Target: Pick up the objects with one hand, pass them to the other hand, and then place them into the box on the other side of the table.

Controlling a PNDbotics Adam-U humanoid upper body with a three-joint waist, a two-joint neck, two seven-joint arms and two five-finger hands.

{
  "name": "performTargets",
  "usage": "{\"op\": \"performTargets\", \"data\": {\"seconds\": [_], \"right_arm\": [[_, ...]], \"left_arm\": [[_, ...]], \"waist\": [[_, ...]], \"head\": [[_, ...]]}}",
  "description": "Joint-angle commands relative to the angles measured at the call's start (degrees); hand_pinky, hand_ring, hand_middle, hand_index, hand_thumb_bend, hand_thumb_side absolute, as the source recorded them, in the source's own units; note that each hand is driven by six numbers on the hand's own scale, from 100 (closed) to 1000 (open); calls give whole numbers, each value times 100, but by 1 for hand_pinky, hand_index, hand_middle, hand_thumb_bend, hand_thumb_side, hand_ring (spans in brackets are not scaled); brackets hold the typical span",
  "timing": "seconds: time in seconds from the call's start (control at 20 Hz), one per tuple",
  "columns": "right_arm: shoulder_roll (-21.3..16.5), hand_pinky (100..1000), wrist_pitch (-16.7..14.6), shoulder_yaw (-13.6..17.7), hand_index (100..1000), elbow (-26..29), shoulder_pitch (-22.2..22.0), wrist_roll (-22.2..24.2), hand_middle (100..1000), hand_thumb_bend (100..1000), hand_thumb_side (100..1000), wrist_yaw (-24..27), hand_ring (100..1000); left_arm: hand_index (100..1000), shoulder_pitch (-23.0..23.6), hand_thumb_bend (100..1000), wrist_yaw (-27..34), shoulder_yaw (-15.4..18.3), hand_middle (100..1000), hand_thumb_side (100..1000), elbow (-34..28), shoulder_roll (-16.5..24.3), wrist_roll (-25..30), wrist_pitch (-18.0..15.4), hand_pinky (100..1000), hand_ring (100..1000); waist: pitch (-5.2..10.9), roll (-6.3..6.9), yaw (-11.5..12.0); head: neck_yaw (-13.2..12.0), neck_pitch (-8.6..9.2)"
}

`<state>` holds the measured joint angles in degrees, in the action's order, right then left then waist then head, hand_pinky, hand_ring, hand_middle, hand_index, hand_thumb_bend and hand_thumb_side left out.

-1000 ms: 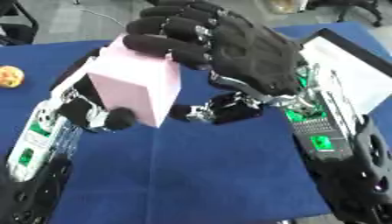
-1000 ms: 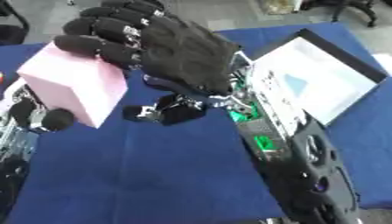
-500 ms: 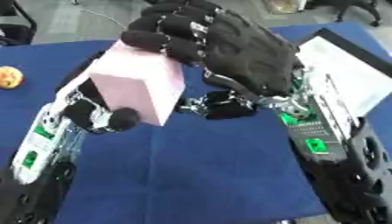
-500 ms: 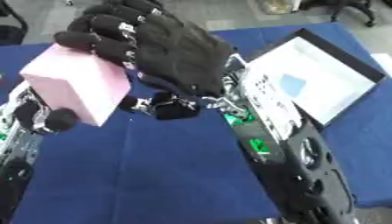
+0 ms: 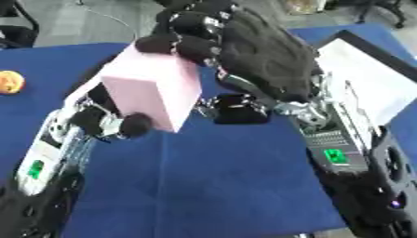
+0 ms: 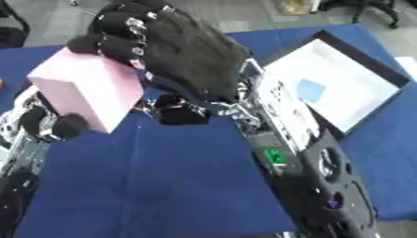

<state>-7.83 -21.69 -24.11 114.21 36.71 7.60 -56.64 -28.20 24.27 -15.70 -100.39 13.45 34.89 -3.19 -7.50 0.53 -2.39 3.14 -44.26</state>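
A pink box (image 5: 155,90) is held up above the blue table, tilted, between both hands. My left hand (image 5: 102,122) grips it from below and from the left, with a fingertip pressed on its lower front face. From the right, my black-gloved right hand (image 5: 265,60) reaches over it. Its fingers (image 5: 175,42) curl over the box's top edge and its thumb (image 5: 236,109) sits below, to the box's right. The target box (image 6: 342,83), white inside with a dark rim, lies at the table's right side.
A small orange object (image 5: 10,82) sits at the table's far left. The blue tablecloth (image 5: 220,186) covers the table in front of the hands. Grey floor and chair legs show beyond the far edge.
The pink box and the left hand have edged slightly to the right, the right hand slightly to the left. Both hands stay on the box.
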Motion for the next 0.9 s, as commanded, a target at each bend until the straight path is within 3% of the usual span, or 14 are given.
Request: {"op": "performTargets", "data": {"seconds": [0.05,0.25,0.55,0.75,0.9], "right_arm": [[-49,829,95,21,415,39,50,-304,658,106,100,189,781],[-64,827,103,25,401,39,57,-490,654,101,100,281,780],[-104,826,63,50,398,39,124,-700,656,100,100,463,780],[-187,815,209,176,412,39,156,-784,638,100,100,768,777],[-419,809,521,542,417,39,218,-970,632,100,100,1153,775]], "left_arm": [[714,-66,797,-130,62,605,551,15,-4,124,-36,832,613],[782,-58,872,-221,144,711,619,244,0,301,-131,864,693],[835,-92,969,-300,357,792,685,729,-6,302,-380,891,760],[838,-46,956,-335,549,797,667,1026,-19,159,-503,894,763],[826,93,912,-505,765,781,652,1274,33,-120,-550,885,749]], "waist": [[98,-43,-8],[94,-38,-23],[92,-43,-42],[89,-50,-51],[97,-52,-66]], "head": [[-16,14],[-16,14],[-16,14],[-10,14],[3,14]]}}
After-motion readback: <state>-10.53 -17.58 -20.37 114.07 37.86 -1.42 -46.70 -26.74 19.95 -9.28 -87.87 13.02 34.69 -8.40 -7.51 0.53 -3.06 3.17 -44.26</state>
